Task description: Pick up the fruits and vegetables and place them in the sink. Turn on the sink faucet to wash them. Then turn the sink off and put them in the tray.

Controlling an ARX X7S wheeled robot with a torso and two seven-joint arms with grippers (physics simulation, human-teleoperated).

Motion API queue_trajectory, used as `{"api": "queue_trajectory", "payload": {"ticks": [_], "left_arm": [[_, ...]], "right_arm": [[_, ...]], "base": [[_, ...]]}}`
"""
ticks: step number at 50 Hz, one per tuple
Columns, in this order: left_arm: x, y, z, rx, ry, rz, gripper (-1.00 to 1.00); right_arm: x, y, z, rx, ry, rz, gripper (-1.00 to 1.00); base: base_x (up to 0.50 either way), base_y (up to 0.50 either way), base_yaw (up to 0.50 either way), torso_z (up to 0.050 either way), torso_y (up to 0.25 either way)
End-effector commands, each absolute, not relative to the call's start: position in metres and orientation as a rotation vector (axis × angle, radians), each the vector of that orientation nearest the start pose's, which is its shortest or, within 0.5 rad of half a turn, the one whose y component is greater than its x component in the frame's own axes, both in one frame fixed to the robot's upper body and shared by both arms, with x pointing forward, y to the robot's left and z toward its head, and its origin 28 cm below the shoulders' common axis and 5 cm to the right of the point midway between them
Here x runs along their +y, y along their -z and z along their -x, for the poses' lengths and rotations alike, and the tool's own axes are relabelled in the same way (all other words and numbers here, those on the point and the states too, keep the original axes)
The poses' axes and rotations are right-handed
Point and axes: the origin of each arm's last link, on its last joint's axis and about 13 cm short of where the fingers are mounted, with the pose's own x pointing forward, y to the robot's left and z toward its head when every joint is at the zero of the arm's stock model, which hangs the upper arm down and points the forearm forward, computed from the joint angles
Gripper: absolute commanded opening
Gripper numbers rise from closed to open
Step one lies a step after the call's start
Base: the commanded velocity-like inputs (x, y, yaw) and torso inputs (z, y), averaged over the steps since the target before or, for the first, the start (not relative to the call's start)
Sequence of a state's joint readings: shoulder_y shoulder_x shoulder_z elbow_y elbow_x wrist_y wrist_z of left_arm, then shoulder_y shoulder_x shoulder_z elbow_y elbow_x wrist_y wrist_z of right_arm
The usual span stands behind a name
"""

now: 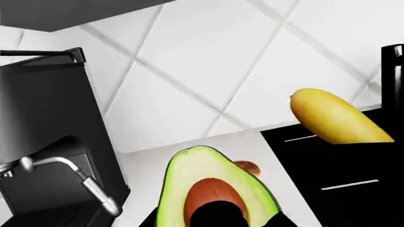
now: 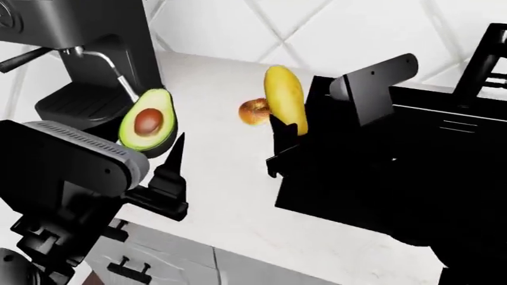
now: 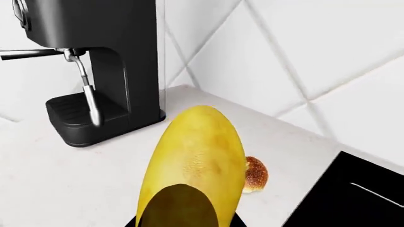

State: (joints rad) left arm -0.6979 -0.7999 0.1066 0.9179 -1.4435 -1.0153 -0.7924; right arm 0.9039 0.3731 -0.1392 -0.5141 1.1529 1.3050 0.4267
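Observation:
My left gripper (image 2: 156, 142) is shut on the halved avocado (image 2: 146, 123), green flesh and brown pit facing up, held above the white counter. In the left wrist view the avocado (image 1: 215, 184) fills the space between the fingers. My right gripper (image 2: 287, 132) is shut on the yellow oblong fruit (image 2: 284, 95), which stands upright at the left edge of the black sink (image 2: 463, 139). The right wrist view shows the same fruit (image 3: 192, 161) rising from the jaws. The black faucet column (image 1: 392, 71) stands past the sink. The tray is out of view.
A black coffee machine (image 2: 79, 53) with a steel wand stands at the back left of the counter. A small browned bread roll (image 2: 252, 111) lies on the counter just behind the yellow fruit. A white tiled wall (image 2: 333, 29) closes the back.

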Motion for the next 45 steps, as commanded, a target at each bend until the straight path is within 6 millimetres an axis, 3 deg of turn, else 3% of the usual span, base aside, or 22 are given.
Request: {"api": "queue_trajectory", "payload": {"ticks": [1, 11, 30, 45], "left_arm": [[0.228, -0.258, -0.178, -0.169, 0.287, -0.211, -1.0], [0.224, -0.265, -0.191, -0.158, 0.313, -0.221, -1.0], [0.226, -0.27, -0.197, -0.178, 0.285, -0.236, -1.0], [0.224, -0.271, -0.193, -0.186, 0.306, -0.21, -1.0]], "right_arm": [[-0.121, -0.263, -0.226, -0.025, -0.408, 0.079, -1.0], [-0.132, -0.265, -0.219, -0.045, -0.389, 0.06, -1.0], [-0.139, -0.255, -0.218, -0.039, -0.398, 0.049, -1.0], [-0.14, -0.252, -0.218, -0.023, -0.405, 0.037, -1.0]], "base": [[-0.22, -0.07, -0.5, 0.0, 0.0], [-0.18, -0.05, -0.5, 0.0, 0.0], [-0.13, -0.02, -0.5, 0.0, 0.0], [-0.06, -0.51, 0.0, 0.0, 0.0]]}}
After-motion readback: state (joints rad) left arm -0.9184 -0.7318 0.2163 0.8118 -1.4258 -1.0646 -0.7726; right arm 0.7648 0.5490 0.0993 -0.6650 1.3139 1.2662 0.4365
